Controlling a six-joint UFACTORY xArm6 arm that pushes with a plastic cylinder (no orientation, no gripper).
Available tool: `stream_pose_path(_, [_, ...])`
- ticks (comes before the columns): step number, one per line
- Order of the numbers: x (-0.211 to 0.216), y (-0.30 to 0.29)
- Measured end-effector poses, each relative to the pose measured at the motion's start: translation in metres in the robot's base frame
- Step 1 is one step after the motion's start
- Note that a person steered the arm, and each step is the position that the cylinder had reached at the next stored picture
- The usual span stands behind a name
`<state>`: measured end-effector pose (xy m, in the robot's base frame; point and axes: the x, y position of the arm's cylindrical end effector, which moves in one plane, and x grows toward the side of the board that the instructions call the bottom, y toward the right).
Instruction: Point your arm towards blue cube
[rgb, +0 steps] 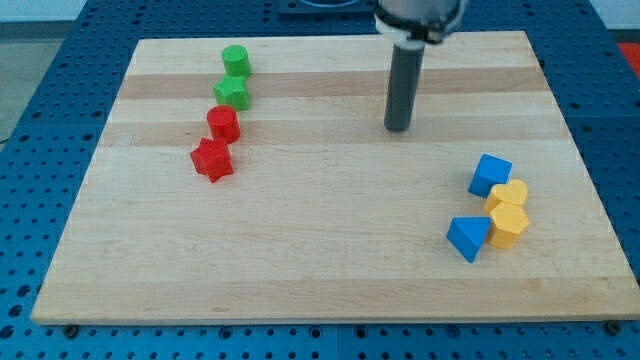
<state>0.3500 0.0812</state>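
The blue cube (490, 175) sits on the wooden board (330, 260) at the view's right, touching a yellow block (509, 195) just below it. My tip (398, 128) stands on the board above and to the left of the blue cube, well apart from it and touching no block.
A second yellow block (509, 226) and a blue triangular block (468, 238) lie below the cube. At the view's upper left stand a green cylinder (236, 61), a green star-like block (232, 93), a red cylinder (223, 124) and a red star-like block (212, 160).
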Motion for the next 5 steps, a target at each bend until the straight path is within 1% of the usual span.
stream_pose_path(1, [-0.060,-0.011])
stream_pose_path(2, [-0.102,-0.035])
stream_pose_path(3, [-0.137,-0.078])
stream_pose_path(4, [-0.155,-0.125])
stream_pose_path(5, [-0.156,-0.174])
